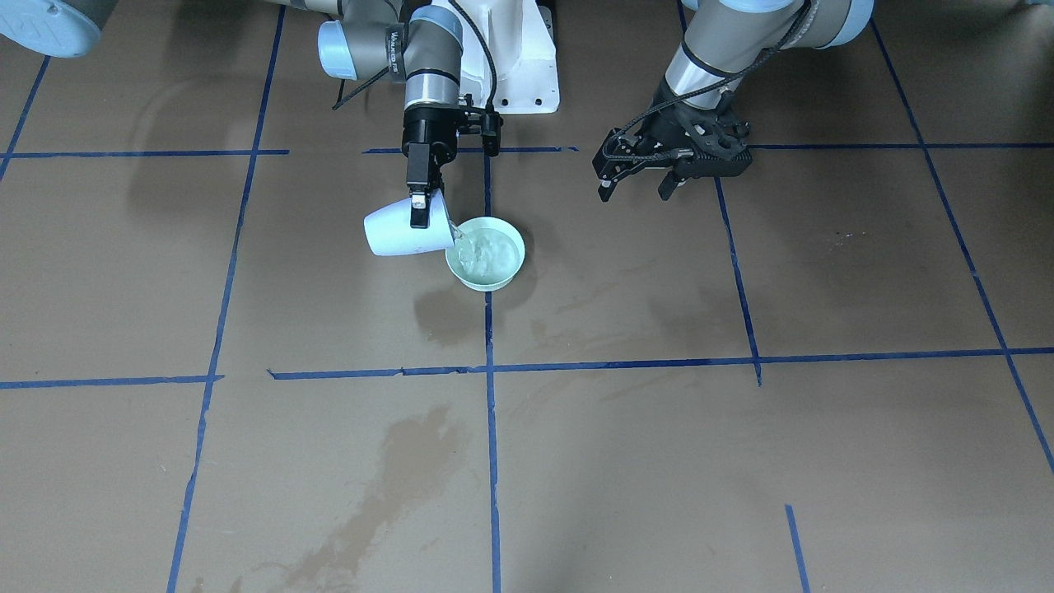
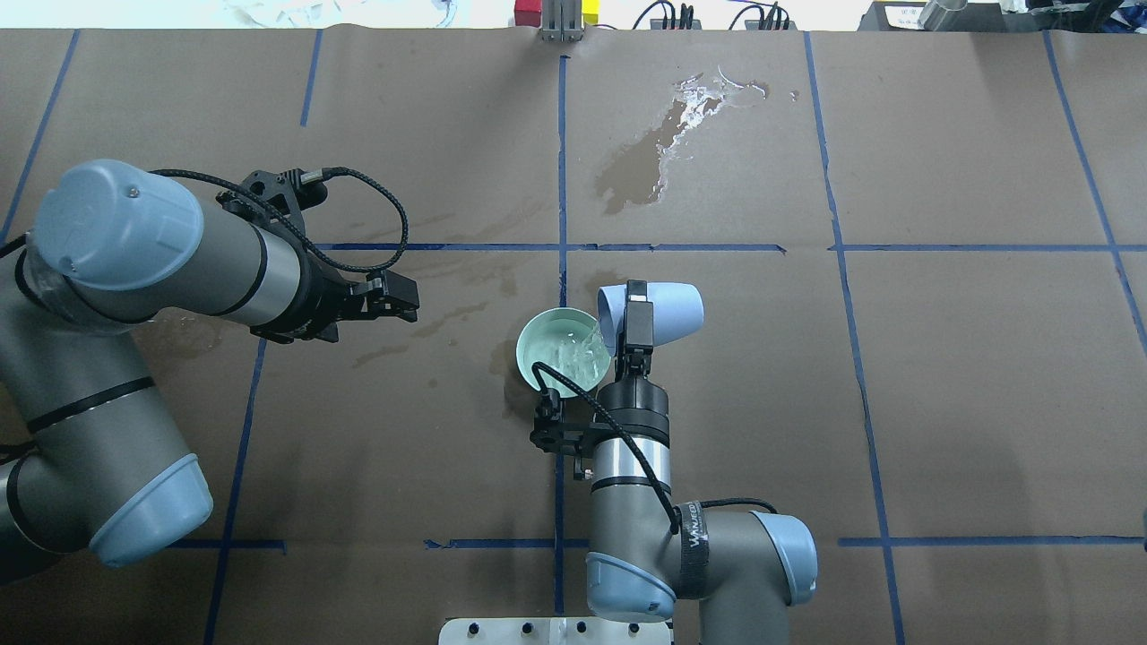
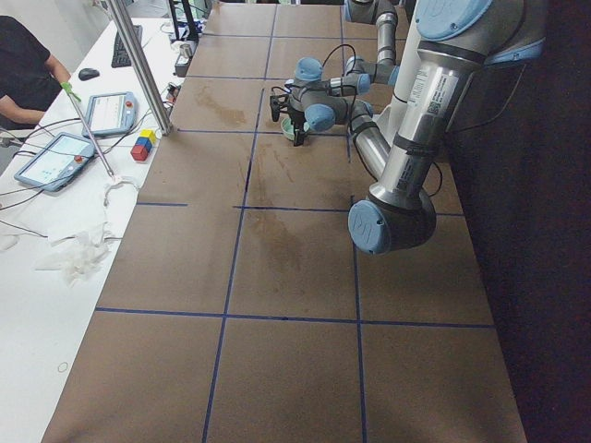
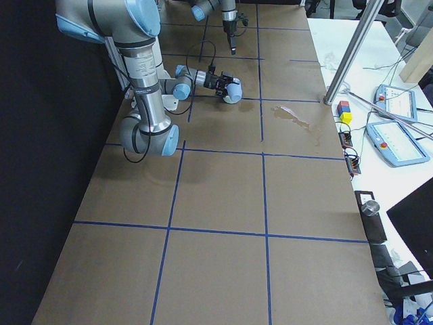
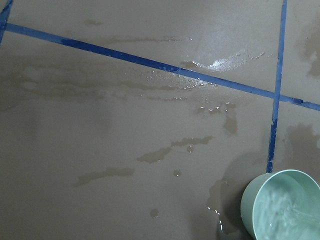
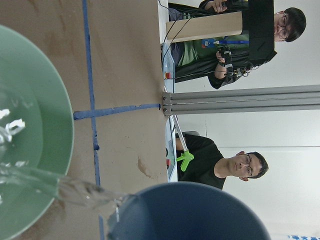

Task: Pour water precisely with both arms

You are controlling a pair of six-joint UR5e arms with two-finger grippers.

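Note:
My right gripper (image 1: 420, 206) is shut on a pale-blue cup (image 1: 403, 231), tipped on its side over a mint-green bowl (image 1: 486, 253). A thin stream of water (image 1: 459, 239) runs from the cup's lip into the bowl, whose surface ripples. From overhead the cup (image 2: 659, 313) lies right of the bowl (image 2: 563, 349), with the right gripper (image 2: 636, 327) across it. The right wrist view shows the stream (image 6: 65, 190) leaving the cup's rim (image 6: 190, 210). My left gripper (image 2: 399, 300) is open and empty, hovering apart to the bowl's left. The bowl also shows in the left wrist view (image 5: 282, 207).
Brown paper with blue tape lines (image 2: 562, 179) covers the table. A wet spill patch (image 2: 659, 148) lies at the far side, with smaller wet streaks (image 5: 165, 150) near the bowl. Operators, tablets and coloured blocks (image 3: 143, 145) sit on a white side table beyond a metal post.

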